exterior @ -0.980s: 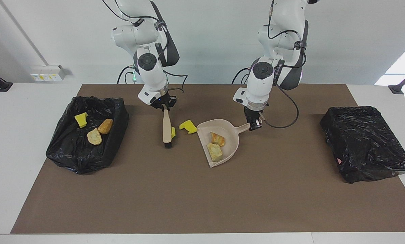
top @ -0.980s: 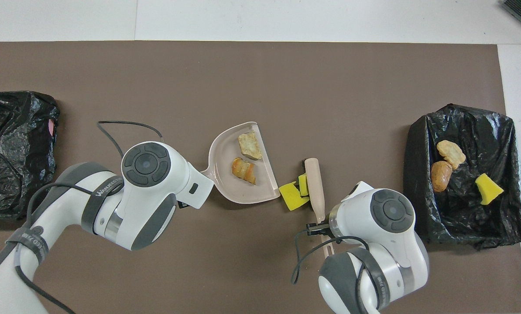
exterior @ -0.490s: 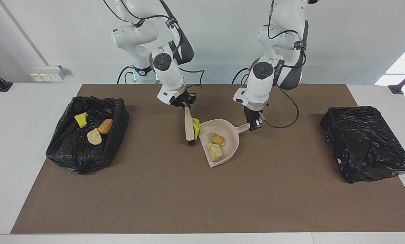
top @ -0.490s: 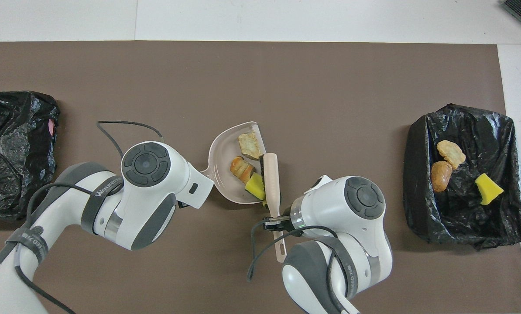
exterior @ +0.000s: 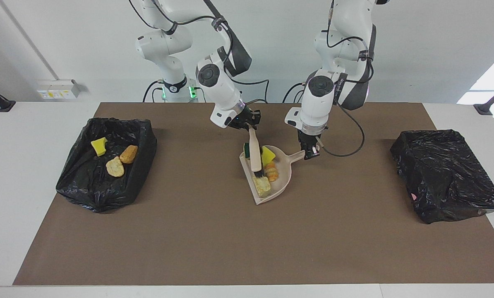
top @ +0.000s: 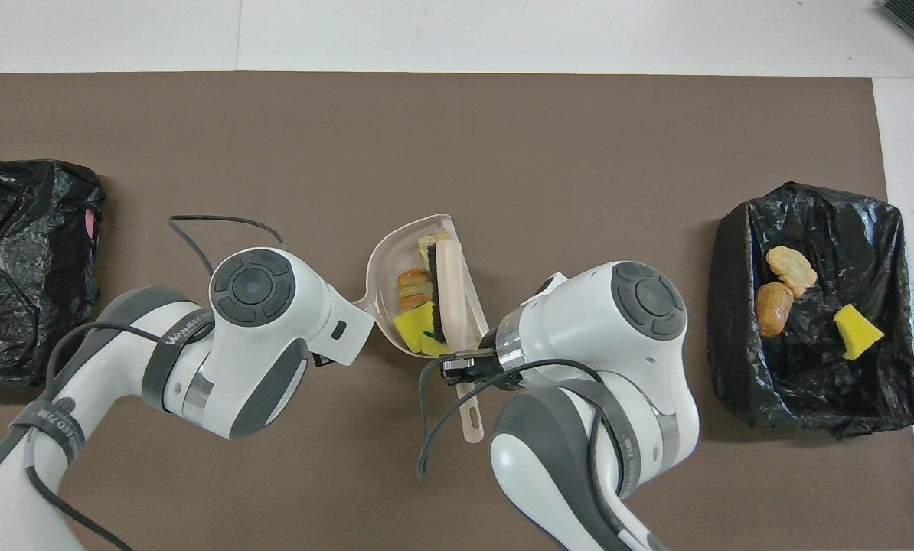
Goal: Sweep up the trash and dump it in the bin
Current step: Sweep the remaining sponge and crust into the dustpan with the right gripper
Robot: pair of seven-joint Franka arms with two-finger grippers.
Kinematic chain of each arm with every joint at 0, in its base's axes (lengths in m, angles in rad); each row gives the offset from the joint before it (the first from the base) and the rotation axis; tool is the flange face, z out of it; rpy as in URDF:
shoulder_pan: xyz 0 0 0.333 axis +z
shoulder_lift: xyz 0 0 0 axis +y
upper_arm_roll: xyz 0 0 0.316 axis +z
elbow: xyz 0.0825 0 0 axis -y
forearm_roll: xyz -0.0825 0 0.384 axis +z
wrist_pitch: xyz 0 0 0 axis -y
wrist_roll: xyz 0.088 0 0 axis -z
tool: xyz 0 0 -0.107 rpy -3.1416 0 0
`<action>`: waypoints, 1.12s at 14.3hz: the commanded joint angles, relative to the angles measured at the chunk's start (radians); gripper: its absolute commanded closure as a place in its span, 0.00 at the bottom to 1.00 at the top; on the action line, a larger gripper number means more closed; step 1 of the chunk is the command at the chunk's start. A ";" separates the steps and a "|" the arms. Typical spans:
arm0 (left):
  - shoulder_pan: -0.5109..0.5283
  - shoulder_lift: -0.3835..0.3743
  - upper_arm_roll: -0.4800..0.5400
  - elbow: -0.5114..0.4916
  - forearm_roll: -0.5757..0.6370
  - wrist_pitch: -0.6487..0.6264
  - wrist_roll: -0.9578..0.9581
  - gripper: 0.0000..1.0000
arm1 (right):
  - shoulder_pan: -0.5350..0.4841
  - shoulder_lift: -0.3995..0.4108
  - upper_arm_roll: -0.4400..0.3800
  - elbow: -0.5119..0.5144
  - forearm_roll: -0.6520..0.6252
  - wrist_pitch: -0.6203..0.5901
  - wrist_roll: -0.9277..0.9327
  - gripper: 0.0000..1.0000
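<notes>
The right gripper is clamped on the brush handle, its bristle head raised above the dustpan at mid-table, clear of the pieces there. The left gripper is closed on the dustpan's handle, holding the pan flat on the brown mat. In the pan lies the trash: yellow sponge pieces at the handle end, an orange-brown bread-like lump in the middle and a pale tan chunk toward the end farther from the robots, all crowded together below the brush. No loose piece shows on the mat in either view, so the sweeping looks all but complete. Three more pieces, one yellow and two tan-to-orange, already rest in the open bin, lined with black plastic, at the right arm's end of the table. A second black-bagged bin sits at the left arm's end; its contents cannot be made out. What appears to remain is carrying the loaded pan to a bin and tipping it out.
</notes>
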 commanded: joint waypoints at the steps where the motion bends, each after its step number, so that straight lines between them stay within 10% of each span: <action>1: 0.024 -0.029 -0.003 -0.038 -0.054 0.024 -0.033 1.00 | -0.017 -0.015 0.006 0.054 -0.024 -0.042 0.011 1.00; 16: 0.090 -0.029 0.000 -0.032 -0.212 0.007 -0.142 1.00 | -0.005 -0.099 0.014 0.152 -0.373 -0.303 0.224 1.00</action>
